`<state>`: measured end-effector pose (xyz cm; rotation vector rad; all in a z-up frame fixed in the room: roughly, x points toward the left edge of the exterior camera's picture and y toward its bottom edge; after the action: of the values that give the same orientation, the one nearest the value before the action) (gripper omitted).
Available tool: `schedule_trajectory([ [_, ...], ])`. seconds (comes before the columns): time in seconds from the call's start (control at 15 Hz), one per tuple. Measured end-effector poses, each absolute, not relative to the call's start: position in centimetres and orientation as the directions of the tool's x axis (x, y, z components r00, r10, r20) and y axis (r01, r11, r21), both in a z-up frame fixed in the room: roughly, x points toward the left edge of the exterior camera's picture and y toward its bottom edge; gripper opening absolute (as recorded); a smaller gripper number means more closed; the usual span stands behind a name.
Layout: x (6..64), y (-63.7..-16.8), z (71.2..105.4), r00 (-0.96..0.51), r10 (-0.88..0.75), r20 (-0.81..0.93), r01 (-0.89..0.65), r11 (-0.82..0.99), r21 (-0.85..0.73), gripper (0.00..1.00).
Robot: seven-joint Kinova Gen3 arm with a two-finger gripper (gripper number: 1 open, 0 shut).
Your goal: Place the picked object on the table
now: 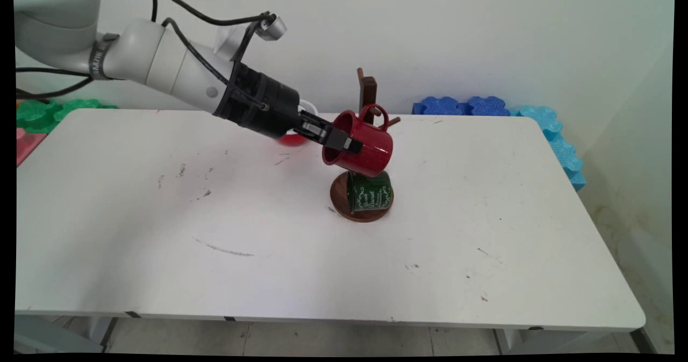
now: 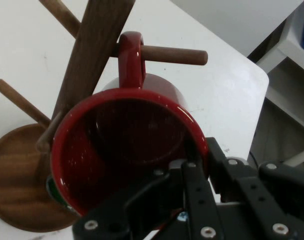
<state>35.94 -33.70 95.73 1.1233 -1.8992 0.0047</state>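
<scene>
Now gripper (image 1: 344, 140) pinches red mug (image 1: 365, 147) rim, handle seemingly over wooden peg (image 2: 174, 55)

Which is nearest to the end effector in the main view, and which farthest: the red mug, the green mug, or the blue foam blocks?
1. Red mug: the end effector grips its rim, its handle hooked over a peg of the wooden mug tree.
2. Green mug: just below, over the tree's round base.
3. Blue foam blocks: farthest, along the wall at the table's far right.
</scene>
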Motion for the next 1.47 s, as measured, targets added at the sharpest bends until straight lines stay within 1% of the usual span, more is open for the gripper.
schedule_trajectory([
  [0.6,35.77,-33.84,95.68,-0.19,-0.691,0.697,-0.698,0.595,0.399,0.0],
  [1.47,35.57,-34.14,96.14,-0.241,-0.639,0.73,-0.678,0.649,0.344,0.0],
])
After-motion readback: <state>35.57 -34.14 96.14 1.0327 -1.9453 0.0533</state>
